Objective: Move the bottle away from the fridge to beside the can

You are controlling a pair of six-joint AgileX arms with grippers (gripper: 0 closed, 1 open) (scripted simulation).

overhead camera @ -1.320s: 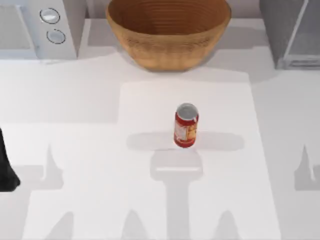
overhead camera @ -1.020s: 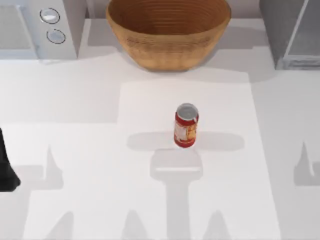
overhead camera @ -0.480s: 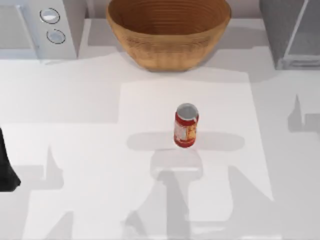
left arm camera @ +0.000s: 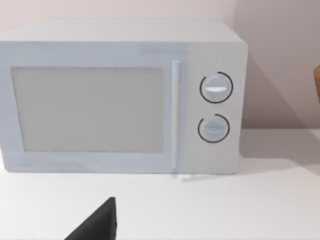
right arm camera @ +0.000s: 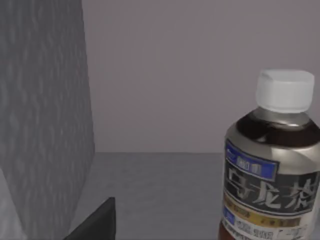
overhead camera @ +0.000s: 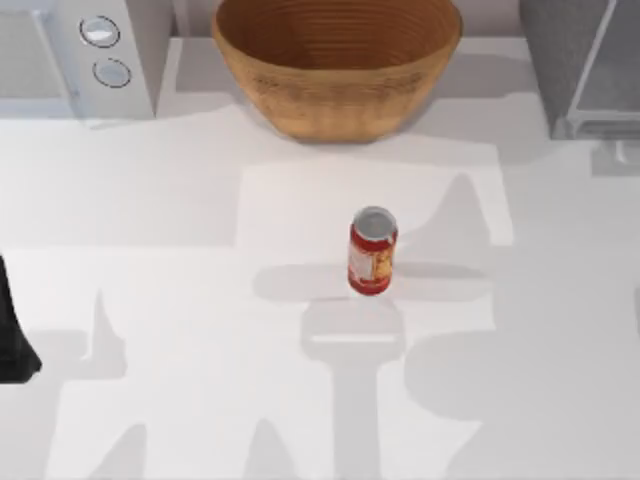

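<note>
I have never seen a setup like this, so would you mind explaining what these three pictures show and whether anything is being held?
This is a simulated robot with two arms at a white table. One picture looks down from a camera above the table. There a red can stands near the middle, a wooden bowl at the back, a white microwave at the back left and the grey fridge at the back right. The dark shape at the left edge is the left arm, parked.

The other two pictures come from cameras on the wrists. The left one faces the microwave. The right one looks at the bottle, standing upright beside the fridge. A dark corner of each arm's own gripper shows at the edge of its wrist picture. Nothing appears to be held yet.
</note>
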